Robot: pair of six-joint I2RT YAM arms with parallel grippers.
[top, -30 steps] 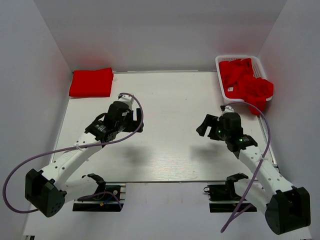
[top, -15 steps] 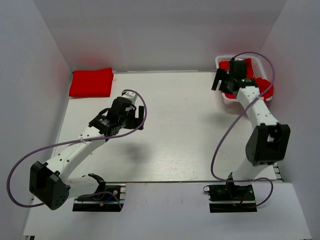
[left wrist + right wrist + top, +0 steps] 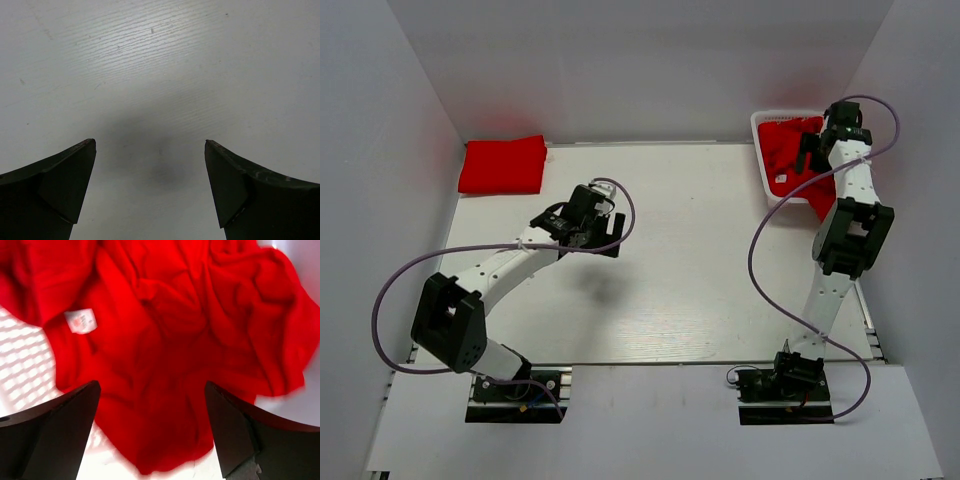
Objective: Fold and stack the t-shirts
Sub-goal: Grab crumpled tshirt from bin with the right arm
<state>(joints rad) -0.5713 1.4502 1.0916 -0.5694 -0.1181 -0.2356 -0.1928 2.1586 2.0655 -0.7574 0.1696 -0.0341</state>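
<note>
Red t-shirts (image 3: pixel 175 340) in white mesh basket (image 3: pixel 761 152)

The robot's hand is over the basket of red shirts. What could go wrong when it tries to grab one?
1. The t-shirts lie crumpled together under the open right gripper, so it might pinch two at once.
2. The cloth fills the white mesh basket and seems to spill over its edge, so pulling a shirt up could drag or tip the basket.
</note>
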